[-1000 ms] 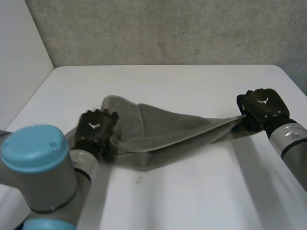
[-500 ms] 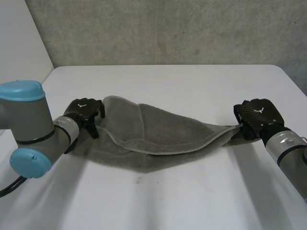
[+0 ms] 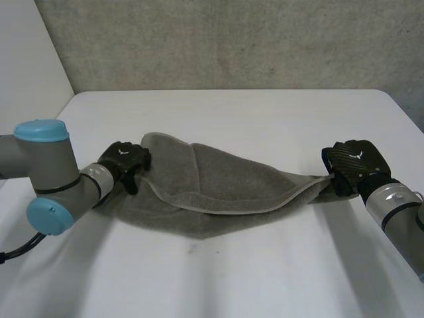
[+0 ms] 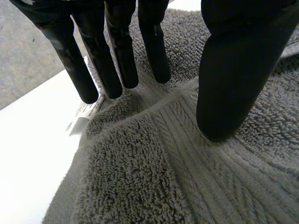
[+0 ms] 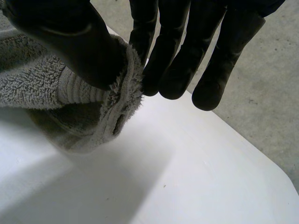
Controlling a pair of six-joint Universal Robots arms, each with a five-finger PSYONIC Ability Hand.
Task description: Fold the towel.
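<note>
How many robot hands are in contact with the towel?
2. The left hand rests on the left end of the towel, near its label; the right hand pinches its right end.

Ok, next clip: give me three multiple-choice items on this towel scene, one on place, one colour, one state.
1. Where on the towel is the right hand? A the middle; B its right end; C its left end.
2. The towel's colour? A grey; B blue; C red.
3. The right hand is: A open flat; B pinching the towel; C curled, empty.
B, it sits at the towel's right tip; A, grey pile in every view; B, thumb and fingers clamp the edge.
</note>
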